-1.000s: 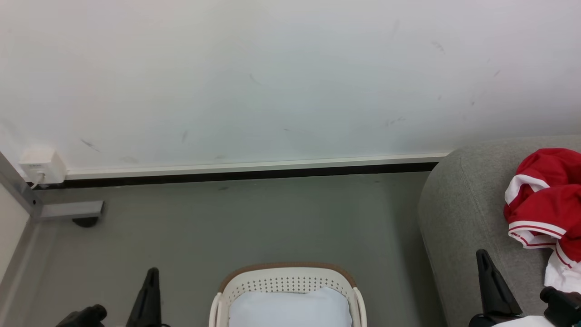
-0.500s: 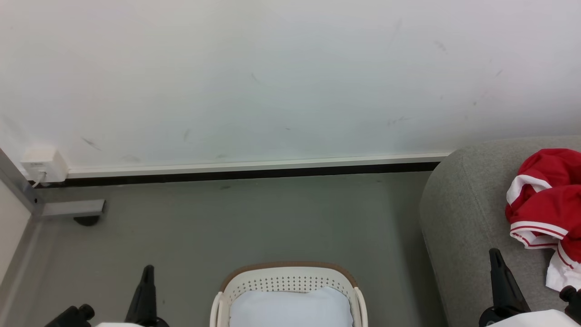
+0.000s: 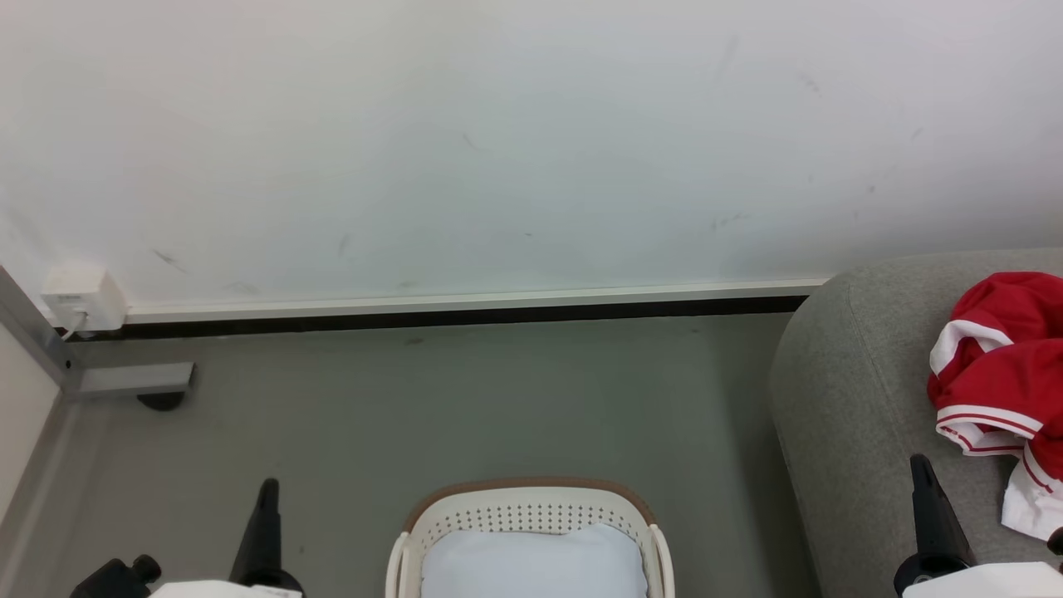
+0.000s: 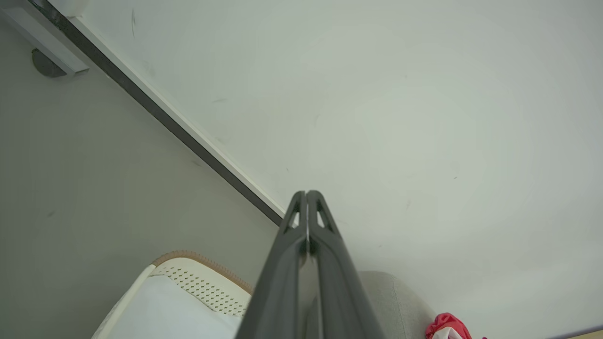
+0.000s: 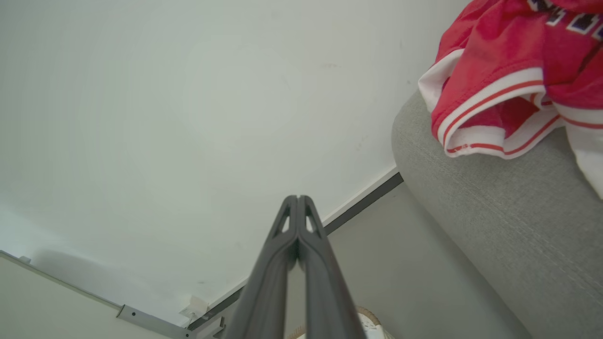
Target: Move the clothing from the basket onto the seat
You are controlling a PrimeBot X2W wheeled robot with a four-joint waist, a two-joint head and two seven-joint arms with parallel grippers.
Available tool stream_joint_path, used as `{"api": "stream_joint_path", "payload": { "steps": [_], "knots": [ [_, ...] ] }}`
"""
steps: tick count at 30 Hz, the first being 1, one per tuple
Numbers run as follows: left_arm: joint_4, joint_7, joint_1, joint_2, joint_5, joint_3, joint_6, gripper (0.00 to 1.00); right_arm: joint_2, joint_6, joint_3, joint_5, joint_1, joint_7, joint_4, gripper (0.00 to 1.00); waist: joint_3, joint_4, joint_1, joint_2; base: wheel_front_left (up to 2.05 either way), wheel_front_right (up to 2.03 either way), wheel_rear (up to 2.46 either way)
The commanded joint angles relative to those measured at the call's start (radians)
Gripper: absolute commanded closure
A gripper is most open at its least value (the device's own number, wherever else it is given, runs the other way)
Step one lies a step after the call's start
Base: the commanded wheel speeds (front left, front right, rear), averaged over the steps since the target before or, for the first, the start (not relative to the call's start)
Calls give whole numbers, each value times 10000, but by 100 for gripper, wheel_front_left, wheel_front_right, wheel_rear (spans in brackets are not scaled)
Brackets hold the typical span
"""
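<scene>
Head view, bottom edge: left end effector and right end effector both clenched tight, fingers pressed together, grasping nothing. Same confirmed along the fingers in both wrist views.

Red-and-white sports clothing heaped on grey upholstered seat, just right of the right end effector's tip and beyond it, not touching.

White laundry basket between the two end effectors, nearer the left one. Pale liner pad showing inside, no red fabric on the part in frame; near half cut off.

Step judged: transfer done or nearly so. Next move calls for a look at the basket's hidden part; if bare, nothing more to lift.

Heap crumpled. Long axis roughly parallel with the right end effector's fingers, as far as visible. Striped hem turned toward that end effector and the seat's rounded edge.
</scene>
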Motion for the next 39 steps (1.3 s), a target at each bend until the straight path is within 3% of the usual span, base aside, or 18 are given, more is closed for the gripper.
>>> {"api": "stream_joint_path", "payload": {
  "steps": [1,39],
  "knots": [
    [-109,96,-245,71,-415,76,-14,100,-6,-7,-104,427,-294,86,-78,100,3,7,-1,0,0,0,0],
    [-41,1126,-511,97,-4175,314,-25,100,161,-14,-814,3934,-437,1115,-19,100,56,119,-1,0,0,0,0]
  ]
}}
